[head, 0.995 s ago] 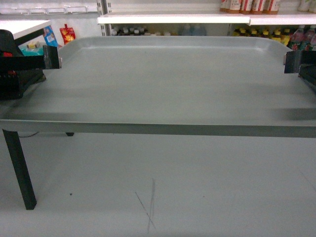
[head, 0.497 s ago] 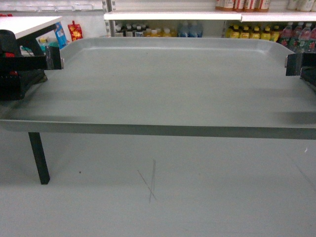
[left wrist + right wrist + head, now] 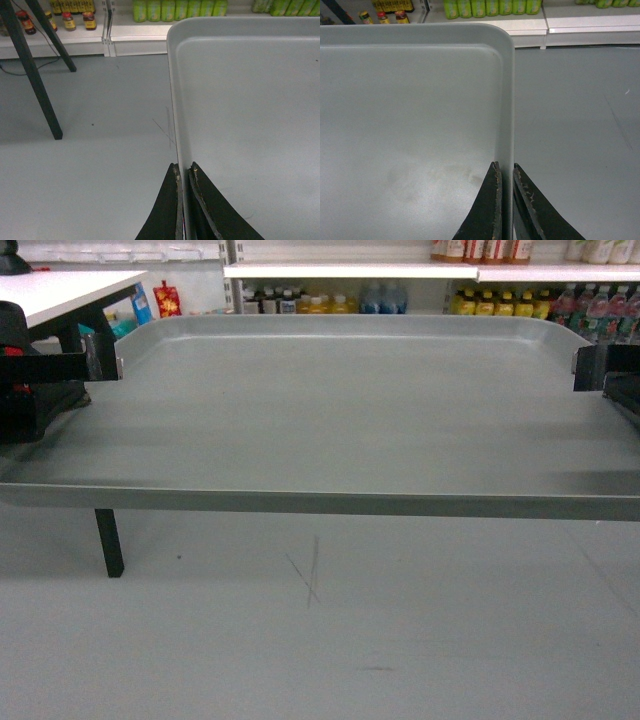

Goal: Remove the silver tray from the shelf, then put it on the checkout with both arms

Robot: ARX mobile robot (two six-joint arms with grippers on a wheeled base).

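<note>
We hold the silver tray (image 3: 340,410) in the air between our two arms, level and clear of any support, with grey floor (image 3: 330,640) showing under its near rim in the head view. Our left gripper (image 3: 183,172) has its jaws clamped on the tray's left rim, one jaw outside and one inside the raised edge, and our right gripper (image 3: 506,170) pinches the right rim the same way, so the tray's long axis runs straight across from one grip to the other. The shelf (image 3: 400,271) with its rows of bottles (image 3: 330,304) sits beyond the far rim, and nothing of the tray appears to touch it, so we judge the lift-off step done. What matters for the next move is the checkout desk (image 3: 60,290): its white top appears at the upper left of the head view, off past our left arm, with one dark leg (image 3: 108,542) visible below the tray's near-left corner. From here the desk lies to the left of the tray, nearer our left gripper than our right. We judge that the tray needs to be brought round toward that side, both arms travelling together so the pinched rims do not twist. How high the desk top stands relative to the tray's underside we cannot tell.
</note>
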